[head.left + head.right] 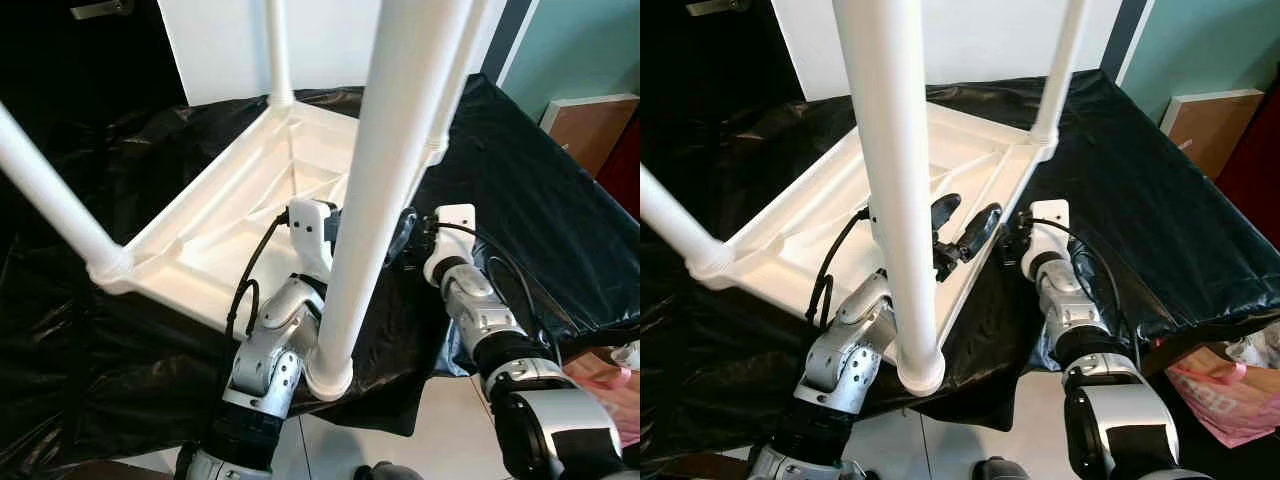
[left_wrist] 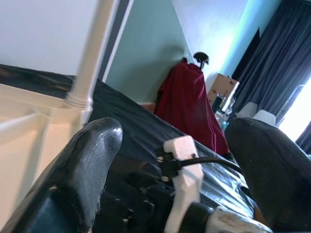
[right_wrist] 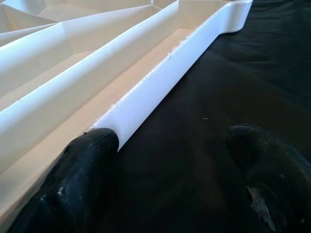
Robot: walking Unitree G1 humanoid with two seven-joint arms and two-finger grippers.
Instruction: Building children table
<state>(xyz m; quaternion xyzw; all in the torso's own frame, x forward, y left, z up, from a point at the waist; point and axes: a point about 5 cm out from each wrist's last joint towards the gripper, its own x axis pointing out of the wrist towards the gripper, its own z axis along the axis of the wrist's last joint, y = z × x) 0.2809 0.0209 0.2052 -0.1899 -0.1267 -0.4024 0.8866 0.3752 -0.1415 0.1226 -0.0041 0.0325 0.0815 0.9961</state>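
Table (image 1: 240, 215) upturned, both tools (image 1: 962, 228) (image 3: 170, 170) spread at rim

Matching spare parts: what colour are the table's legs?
White, like the upturned tabletop; the nearest leg shows best in the right eye view.

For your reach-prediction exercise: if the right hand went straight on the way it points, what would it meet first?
Probably the black cover, with the right hand open beside the tabletop's white rim; depth is unclear.
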